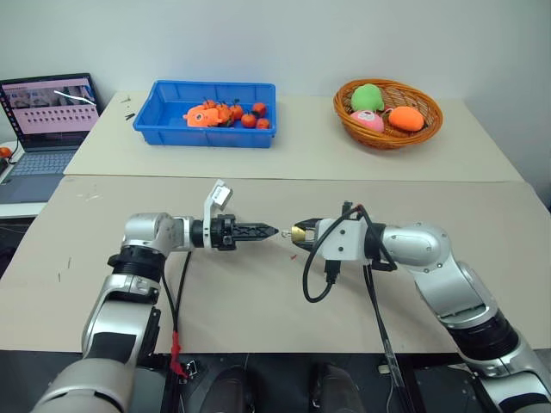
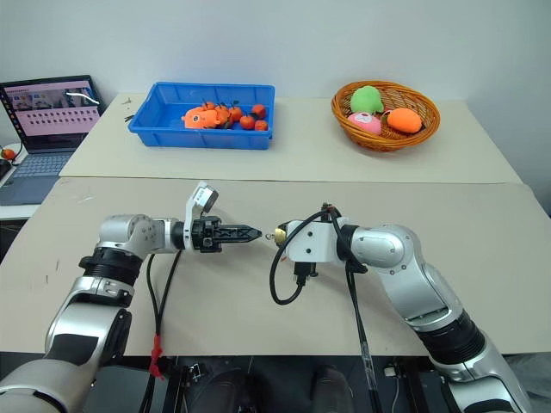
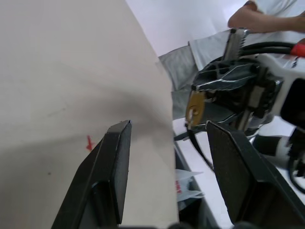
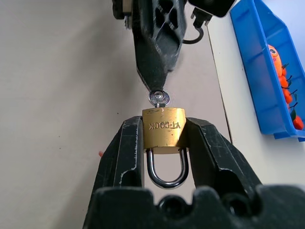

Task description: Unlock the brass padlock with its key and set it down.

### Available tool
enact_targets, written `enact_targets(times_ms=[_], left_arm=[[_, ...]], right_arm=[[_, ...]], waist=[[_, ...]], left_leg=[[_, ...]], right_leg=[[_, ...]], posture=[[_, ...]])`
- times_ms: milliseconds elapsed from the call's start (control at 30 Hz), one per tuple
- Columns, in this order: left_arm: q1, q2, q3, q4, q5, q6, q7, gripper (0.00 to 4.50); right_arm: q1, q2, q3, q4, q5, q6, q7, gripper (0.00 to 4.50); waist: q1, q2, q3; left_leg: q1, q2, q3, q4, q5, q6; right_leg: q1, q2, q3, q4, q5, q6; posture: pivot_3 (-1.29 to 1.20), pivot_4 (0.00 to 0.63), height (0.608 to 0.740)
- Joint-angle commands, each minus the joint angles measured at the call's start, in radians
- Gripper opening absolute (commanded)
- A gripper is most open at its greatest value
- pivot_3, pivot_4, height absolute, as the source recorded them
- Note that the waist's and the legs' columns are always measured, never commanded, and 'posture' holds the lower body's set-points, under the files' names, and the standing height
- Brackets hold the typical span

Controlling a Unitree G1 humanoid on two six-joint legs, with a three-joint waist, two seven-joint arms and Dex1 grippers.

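Note:
My right gripper (image 4: 163, 125) is shut on the brass padlock (image 4: 163, 130), one finger (image 4: 131, 148) pressing each side of the body. The silver shackle (image 4: 166, 177) sits closed between the fingers, toward the wrist. The key (image 4: 158, 98) sticks out of the padlock's keyhole and faces my left gripper. My left gripper (image 1: 267, 231) points level at the padlock (image 1: 299, 232), its tips a short way from the key. In the left wrist view its fingers (image 3: 116, 162) stand apart with nothing between them, and the padlock (image 3: 195, 107) hangs ahead. Both grippers hover above the near table.
On the far table stand a blue bin (image 1: 164, 120) holding several orange toys and a wicker basket (image 1: 389, 136) of plush fruit. A laptop (image 1: 47, 112) sits at the far left. A person's arm (image 3: 262, 14) shows behind the right gripper.

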Motion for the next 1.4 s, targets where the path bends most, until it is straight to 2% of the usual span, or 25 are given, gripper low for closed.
enact_targets(times_ms=[33,167,267,467,800,967,1400], left_arm=[[-0.061,0.029,0.043,0.105,-0.071,0.150,-0.075,2.63],[-0.095,0.046,0.035,0.190,-0.060,0.161,-0.114,2.63],[-0.128,0.046,0.034,0.246,-0.044,0.150,-0.120,2.63],[-0.137,0.050,-0.020,0.223,-0.030,0.169,-0.167,2.63],[-0.092,0.152,-0.068,0.038,-0.183,0.396,-0.205,2.63],[-0.061,0.218,-0.111,-0.037,-0.267,0.419,-0.186,2.63],[-0.024,0.159,-0.082,-0.098,-0.270,0.398,-0.075,2.63]], right_arm=[[-0.009,0.000,-0.020,-0.052,-0.001,0.008,-0.013,0.91],[-0.008,0.001,-0.033,-0.091,0.034,0.038,0.001,0.91],[-0.034,0.018,-0.076,-0.161,0.168,0.120,0.050,0.91],[-0.095,0.018,-0.094,-0.192,0.284,0.187,0.082,0.91],[-0.100,-0.017,-0.047,-0.061,0.230,0.052,0.093,0.91],[-0.103,-0.011,-0.032,-0.029,0.209,0.010,0.097,0.91],[-0.129,0.014,-0.009,0.002,0.205,-0.011,0.112,0.91]], waist=[[0.000,0.000,0.000],[-0.003,0.000,0.000],[-0.001,0.000,0.000],[-0.001,0.000,0.000],[-0.004,0.000,0.000],[-0.003,-0.001,0.001],[0.001,-0.002,0.001]], left_leg=[[0.000,0.000,0.000,0.000,0.000,0.000],[0.000,0.000,0.000,0.000,0.000,0.000],[0.000,0.000,0.000,0.000,0.000,0.000],[0.000,0.000,0.000,0.000,0.000,0.000],[0.000,0.000,0.000,0.000,0.000,0.000],[0.000,0.000,0.000,0.000,0.000,0.000],[-0.001,0.000,0.000,0.001,0.000,0.000]], right_leg=[[0.000,0.000,0.000,0.000,0.000,0.000],[0.000,0.000,0.000,0.001,0.000,0.000],[0.000,0.000,0.000,0.000,0.000,0.000],[0.000,0.000,0.000,0.000,0.000,0.000],[-0.001,0.000,0.001,0.007,0.000,0.000],[-0.002,-0.001,0.002,0.008,0.000,0.000],[-0.002,-0.001,0.001,0.008,0.000,0.000]], posture=[[0.00,0.150,0.692],[0.00,0.150,0.692],[0.00,0.150,0.692],[0.00,0.150,0.692],[0.00,0.150,0.692],[0.00,0.150,0.692],[0.00,0.150,0.692]])
